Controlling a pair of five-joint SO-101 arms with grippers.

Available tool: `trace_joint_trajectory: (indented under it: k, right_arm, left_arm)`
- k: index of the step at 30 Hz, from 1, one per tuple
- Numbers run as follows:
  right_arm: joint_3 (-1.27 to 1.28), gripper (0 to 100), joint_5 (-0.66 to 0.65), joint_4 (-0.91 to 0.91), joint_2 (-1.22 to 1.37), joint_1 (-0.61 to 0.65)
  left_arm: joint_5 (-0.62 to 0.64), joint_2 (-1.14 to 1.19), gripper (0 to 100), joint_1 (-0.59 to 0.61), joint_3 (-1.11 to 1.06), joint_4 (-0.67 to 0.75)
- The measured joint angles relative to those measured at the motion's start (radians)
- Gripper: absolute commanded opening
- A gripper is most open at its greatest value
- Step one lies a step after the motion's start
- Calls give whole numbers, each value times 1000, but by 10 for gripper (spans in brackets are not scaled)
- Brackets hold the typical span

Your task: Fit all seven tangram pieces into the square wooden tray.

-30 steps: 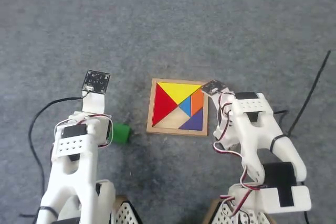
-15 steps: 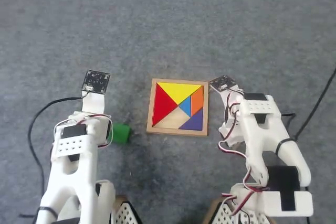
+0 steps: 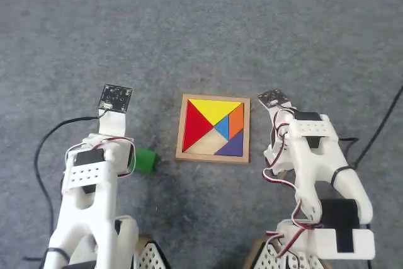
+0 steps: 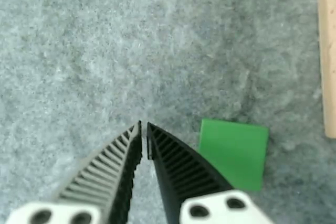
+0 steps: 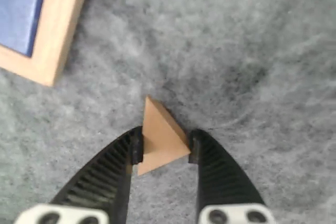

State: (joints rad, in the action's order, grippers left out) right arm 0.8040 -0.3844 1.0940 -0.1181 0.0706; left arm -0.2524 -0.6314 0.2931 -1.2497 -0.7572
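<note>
clamping the tan triangle (image 5: 160,139), right gripper (image 5: 166,146) just beside the wooden tray (image 5: 62,31)

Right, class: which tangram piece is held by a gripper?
The tan triangle, pinched in the right gripper beside the tray; the green piece lies loose by the left gripper.

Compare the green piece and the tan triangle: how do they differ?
The green piece lies free on the carpet beside the shut left gripper; the tan triangle is clamped in the right gripper. The green piece looks four-sided, the tan triangle three-cornered. Both are outside the wooden tray.
</note>
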Motion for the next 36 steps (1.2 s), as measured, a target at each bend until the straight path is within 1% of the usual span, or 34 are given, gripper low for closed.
trace_joint_trajectory:
  k: [10,13,19,24,30,36]
  right_arm:
    - [-2,29,2,5,0,0]
    - [-40,28,-3,64,0,2]
    - [-172,28,-92,196,2,2]
    - [-276,28,-149,255,2,11]
    - [-410,29,-212,325,2,123]
    - [-473,31,-273,324,2,308]
  left_arm:
    - [0,0,14,0,0,0]
    - [0,0,14,0,0,0]
    - [0,0,14,0,0,0]
    - [0,0,14,0,0,0]
    - [0,0,14,0,0,0]
    - [0,0,14,0,0,0]
